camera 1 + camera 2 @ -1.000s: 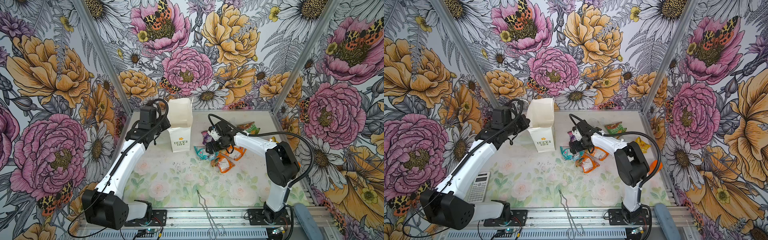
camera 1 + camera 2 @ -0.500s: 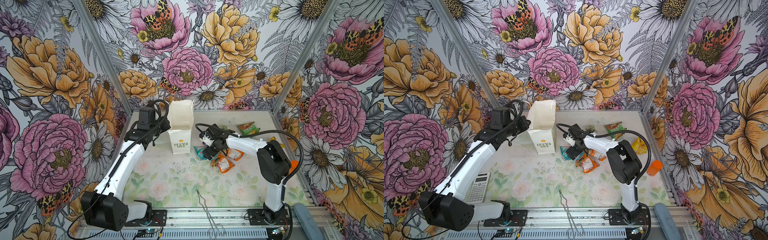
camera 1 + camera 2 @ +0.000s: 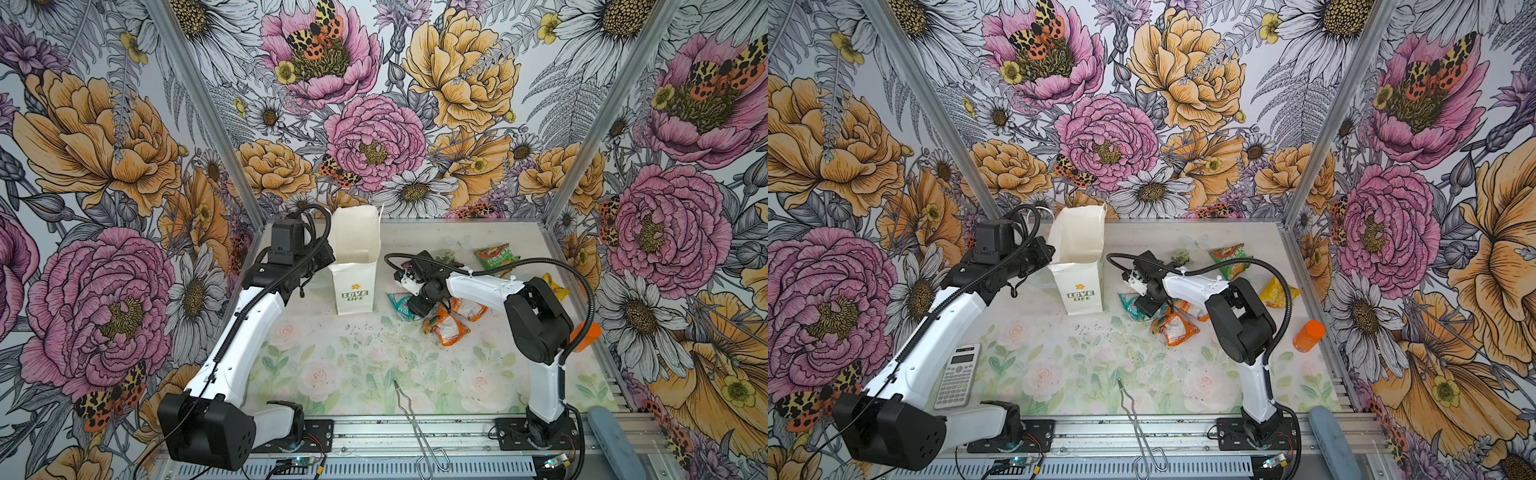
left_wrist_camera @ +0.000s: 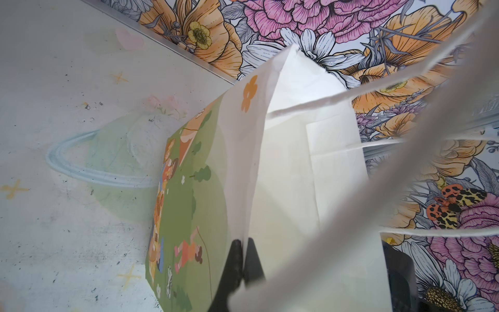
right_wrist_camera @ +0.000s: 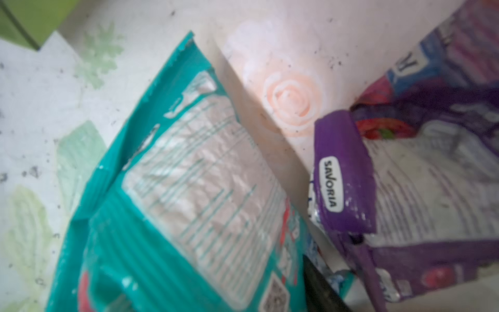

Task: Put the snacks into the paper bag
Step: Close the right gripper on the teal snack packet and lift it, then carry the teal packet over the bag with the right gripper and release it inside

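Observation:
The white paper bag [image 3: 355,266] [image 3: 1079,266] stands open at the back left. My left gripper [image 4: 243,259] is shut on its near rim, pinching the wall by the green printed side. My right gripper [image 3: 415,307] [image 3: 1148,305] is low over the teal packet [image 3: 397,301] [image 5: 189,189], which covers the jaws. One black finger [image 5: 318,286] shows at its edge, and the other is hidden. The purple packet [image 5: 405,189] lies just beside it. Two orange-and-white packets [image 3: 446,328], a green-and-orange packet [image 3: 494,259], a yellow packet [image 3: 1279,293] and a tiny green packet [image 3: 1181,257] lie on the table.
A white calculator [image 3: 957,376] lies at the front left under the left arm. An orange bottle [image 3: 1308,334] stands by the right wall. Metal tongs [image 3: 415,415] lie across the front edge, and a grey-blue object [image 3: 615,440] sits at the front right corner.
My right gripper has shifted left toward the bag and settled onto the teal packet, its jaws narrowing. The left gripper still holds the bag's rim.

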### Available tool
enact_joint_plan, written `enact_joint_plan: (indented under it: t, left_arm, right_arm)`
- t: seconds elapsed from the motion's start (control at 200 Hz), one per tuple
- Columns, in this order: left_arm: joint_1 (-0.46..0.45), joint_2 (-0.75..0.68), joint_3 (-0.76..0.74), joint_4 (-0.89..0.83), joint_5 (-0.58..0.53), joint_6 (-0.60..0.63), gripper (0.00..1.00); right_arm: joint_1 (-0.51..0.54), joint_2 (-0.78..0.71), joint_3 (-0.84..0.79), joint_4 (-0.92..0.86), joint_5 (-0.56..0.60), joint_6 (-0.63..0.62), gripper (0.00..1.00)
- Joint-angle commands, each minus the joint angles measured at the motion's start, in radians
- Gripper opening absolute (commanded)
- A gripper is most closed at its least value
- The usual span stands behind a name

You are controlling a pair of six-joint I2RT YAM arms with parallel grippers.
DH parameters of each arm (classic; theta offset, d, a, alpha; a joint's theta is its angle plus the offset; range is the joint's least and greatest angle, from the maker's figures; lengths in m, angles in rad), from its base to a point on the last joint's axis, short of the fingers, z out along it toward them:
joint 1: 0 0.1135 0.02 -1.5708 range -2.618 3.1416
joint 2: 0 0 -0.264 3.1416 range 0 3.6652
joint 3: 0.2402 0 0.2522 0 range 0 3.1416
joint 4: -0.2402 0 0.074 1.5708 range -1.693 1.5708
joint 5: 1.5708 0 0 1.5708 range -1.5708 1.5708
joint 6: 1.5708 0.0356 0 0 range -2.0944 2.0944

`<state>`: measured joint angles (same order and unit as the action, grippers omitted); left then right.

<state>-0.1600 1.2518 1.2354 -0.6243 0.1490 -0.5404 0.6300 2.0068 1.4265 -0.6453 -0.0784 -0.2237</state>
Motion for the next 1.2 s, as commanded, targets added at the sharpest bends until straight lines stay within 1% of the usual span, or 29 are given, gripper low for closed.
enact_joint_plan:
  t: [0.0,0.125,0.37,0.52,0.665,0.891,1.031,1.191]
  left_arm:
    - [0.004,-0.016,0.002,0.011,0.019,0.001,0.00]
    - [0.000,-0.008,0.006,0.011,0.015,-0.004,0.00]
    - [-0.026,0.003,0.018,0.020,-0.003,-0.011,0.00]
    - [-0.039,0.011,0.026,0.024,-0.007,-0.016,0.00]
    - [-0.049,0.022,0.030,0.036,-0.010,-0.034,0.00]
    - [-0.083,0.044,0.048,0.059,-0.025,-0.059,0.00]
    - [-0.110,0.054,0.054,0.076,-0.044,-0.077,0.00]
    - [-0.156,0.054,0.052,0.077,-0.145,-0.109,0.00]
  right_arm:
    - [0.007,-0.022,0.003,-0.010,0.004,0.001,0.42]
    - [0.005,-0.052,0.005,-0.010,-0.021,0.010,0.29]
    - [-0.006,-0.121,0.021,-0.011,-0.067,0.019,0.10]
    - [-0.033,-0.173,0.025,-0.014,-0.117,0.040,0.01]
    - [-0.076,-0.253,0.027,-0.022,-0.163,0.058,0.00]
    - [-0.169,-0.395,0.080,-0.023,-0.284,0.124,0.00]
    - [-0.185,-0.447,0.160,-0.023,-0.310,0.154,0.00]
    - [-0.187,-0.458,0.315,-0.024,-0.342,0.210,0.00]
